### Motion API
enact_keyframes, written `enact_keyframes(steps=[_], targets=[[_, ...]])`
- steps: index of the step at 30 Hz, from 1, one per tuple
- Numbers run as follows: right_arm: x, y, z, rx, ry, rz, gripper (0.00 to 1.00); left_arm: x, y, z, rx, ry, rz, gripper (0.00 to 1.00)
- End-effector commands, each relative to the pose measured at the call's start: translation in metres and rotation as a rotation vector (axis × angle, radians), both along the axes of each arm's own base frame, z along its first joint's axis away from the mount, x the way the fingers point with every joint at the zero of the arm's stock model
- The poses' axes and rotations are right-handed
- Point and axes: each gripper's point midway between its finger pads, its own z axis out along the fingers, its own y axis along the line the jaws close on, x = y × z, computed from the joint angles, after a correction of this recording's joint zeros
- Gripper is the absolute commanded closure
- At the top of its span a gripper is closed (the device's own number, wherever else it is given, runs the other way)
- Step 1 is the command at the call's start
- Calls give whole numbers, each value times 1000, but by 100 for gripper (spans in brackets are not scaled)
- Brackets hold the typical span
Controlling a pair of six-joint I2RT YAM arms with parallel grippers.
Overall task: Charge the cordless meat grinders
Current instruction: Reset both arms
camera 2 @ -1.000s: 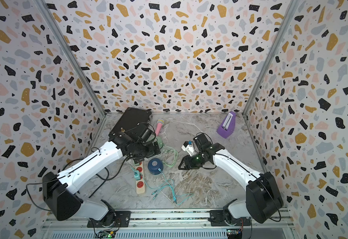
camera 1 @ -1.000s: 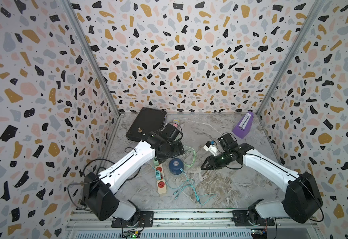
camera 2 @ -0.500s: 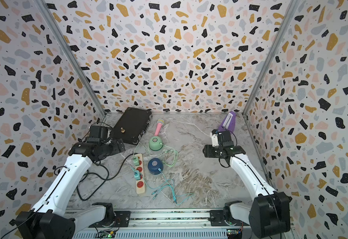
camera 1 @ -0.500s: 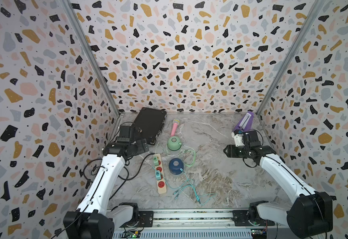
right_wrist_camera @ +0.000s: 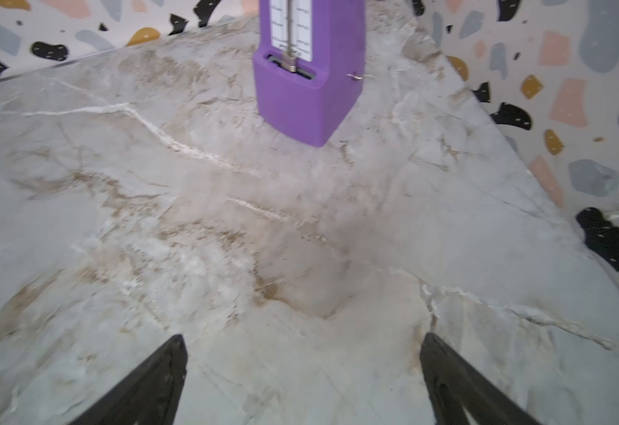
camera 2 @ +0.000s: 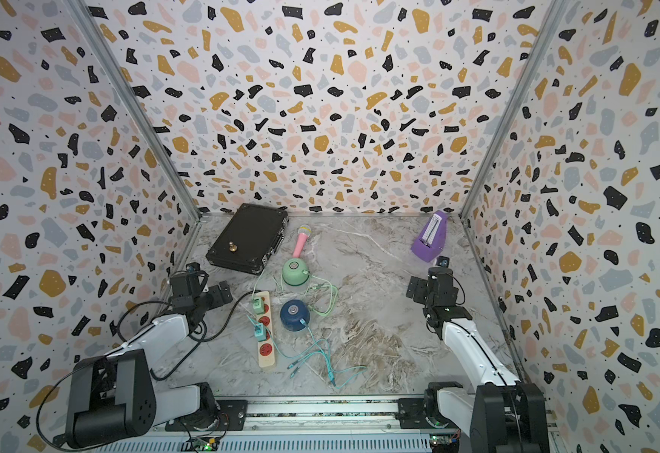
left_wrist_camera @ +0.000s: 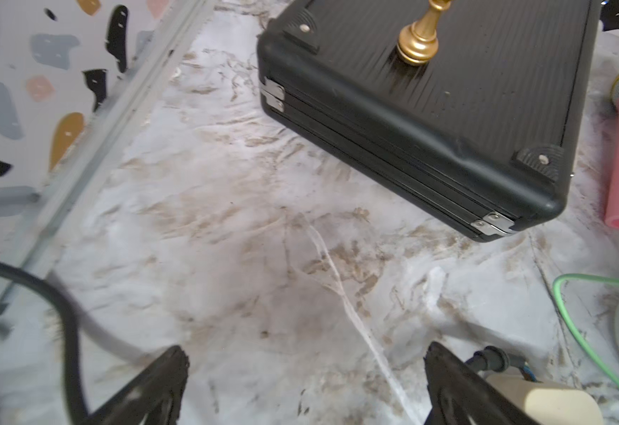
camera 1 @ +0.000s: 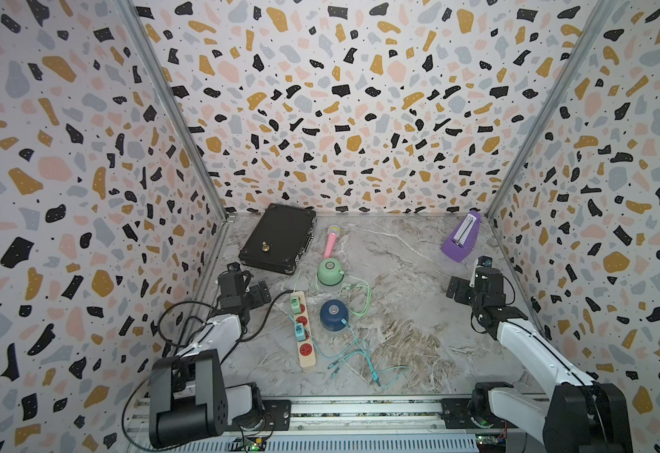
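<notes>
Marble desk: mint grinder and navy grinder sit centre beside the power strip, cables seemingly attached; my left fingers and right fingers gape empty and must not snag them

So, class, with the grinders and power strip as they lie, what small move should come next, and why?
Probably just park both arms. The mint green grinder has a green cable at its side and the navy blue grinder a teal cable, and a green adapter and a teal adapter sit in the power strip. The left gripper and right gripper are open and empty.
</notes>
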Motion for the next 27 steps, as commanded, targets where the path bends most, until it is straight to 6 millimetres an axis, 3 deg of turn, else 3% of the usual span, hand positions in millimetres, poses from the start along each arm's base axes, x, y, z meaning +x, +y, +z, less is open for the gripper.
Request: enact_keyframes(steps=[1,4,7,9,10,12,14,18,19,21,27], targets=[[6,-18,7,-60,-87,-69,0,31,2,36,18,-239,0,1],[12,-21,10,-87,-133,-64,0,29,4,40,90,-294,24,1],[22,-17,3,-133,-181,-10,0,24,-18,43,188,-343,-35,1],[27,-15,-5,-156,-192,21,0,15,-34,27,237,-368,-78,1],[28,-14,-5,-165,-218,31,0,17,-40,36,235,-461,-84,1],[31,-13,-3,-191,-261,63,0,18,-39,40,247,-456,-85,1],[36,-14,-7,-186,-286,80,0,20,-22,30,255,-326,9,1],[41,-19,-35,-109,-286,96,0,28,-27,33,286,-356,-21,1],[46,-16,-33,-108,-313,114,0,27,-27,31,275,-338,-20,1],[50,-13,-42,-103,-216,144,1,27,-27,30,278,-336,-18,1],[48,-10,-37,-116,-252,149,0,26,-27,33,277,-358,-15,1]])
